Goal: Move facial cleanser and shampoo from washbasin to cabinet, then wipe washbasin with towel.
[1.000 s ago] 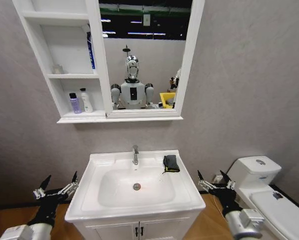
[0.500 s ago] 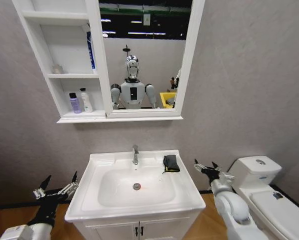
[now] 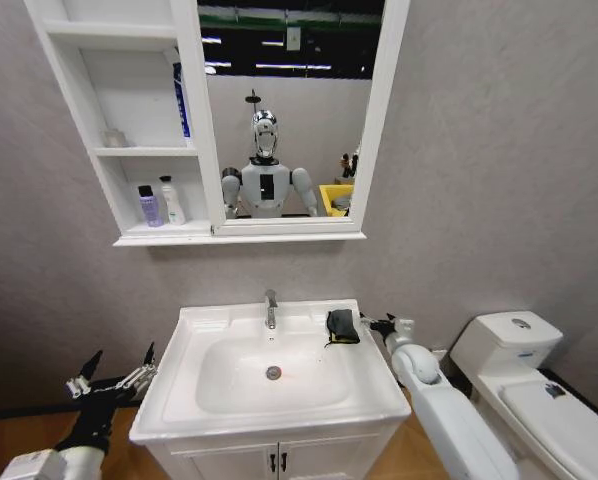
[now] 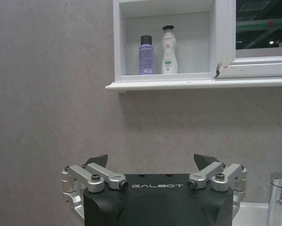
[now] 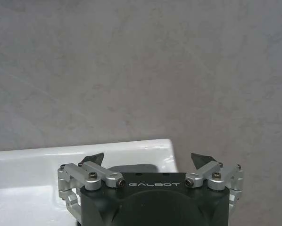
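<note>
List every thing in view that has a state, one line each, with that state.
right gripper: open, at the washbasin's right rear corner, beside the towel
left gripper: open, parked low, left of the washbasin
towel: folded, lying on the washbasin rim, not gripped
washbasin: bowl empty
purple bottle: upright on the cabinet's bottom shelf
white bottle: upright beside it
cabinet: open shelves
</note>
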Tool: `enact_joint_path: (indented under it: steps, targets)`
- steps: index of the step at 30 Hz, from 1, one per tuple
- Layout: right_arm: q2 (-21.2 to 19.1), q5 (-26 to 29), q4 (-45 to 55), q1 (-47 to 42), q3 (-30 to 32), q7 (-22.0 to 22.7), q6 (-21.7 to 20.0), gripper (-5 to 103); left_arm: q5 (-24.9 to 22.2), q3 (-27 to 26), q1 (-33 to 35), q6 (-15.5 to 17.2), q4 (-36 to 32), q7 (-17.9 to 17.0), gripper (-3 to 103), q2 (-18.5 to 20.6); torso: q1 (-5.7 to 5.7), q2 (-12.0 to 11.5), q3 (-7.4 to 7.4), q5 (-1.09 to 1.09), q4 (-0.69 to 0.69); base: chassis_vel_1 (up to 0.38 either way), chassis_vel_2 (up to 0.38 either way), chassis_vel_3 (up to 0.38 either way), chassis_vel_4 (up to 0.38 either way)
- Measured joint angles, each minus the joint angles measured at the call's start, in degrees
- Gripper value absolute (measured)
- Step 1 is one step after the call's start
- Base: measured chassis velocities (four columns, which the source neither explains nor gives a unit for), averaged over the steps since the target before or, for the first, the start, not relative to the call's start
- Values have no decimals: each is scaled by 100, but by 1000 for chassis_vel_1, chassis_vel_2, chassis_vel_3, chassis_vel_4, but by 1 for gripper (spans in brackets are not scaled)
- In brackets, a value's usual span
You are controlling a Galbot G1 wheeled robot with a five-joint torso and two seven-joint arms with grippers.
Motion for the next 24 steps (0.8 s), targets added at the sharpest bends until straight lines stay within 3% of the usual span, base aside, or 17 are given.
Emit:
enact_joint_path:
  steps: [7, 12, 24]
  targets:
    - [137, 36, -31, 84, -197, 499, -546, 100, 0, 0, 0, -1, 0, 0, 100, 0, -2, 1, -1, 1, -3, 0, 0, 0, 0]
    - [35, 69, -64, 84, -185, 474, -605, 102, 0, 0, 0, -1, 0, 0, 100, 0, -2, 1, -1, 1, -4, 0, 0, 0, 0]
    - [123, 111, -386, 214, -269, 355, -568, 95, 0, 0, 0, -1, 0, 1, 100, 0, -2, 1, -1, 2, -2, 0, 0, 0, 0]
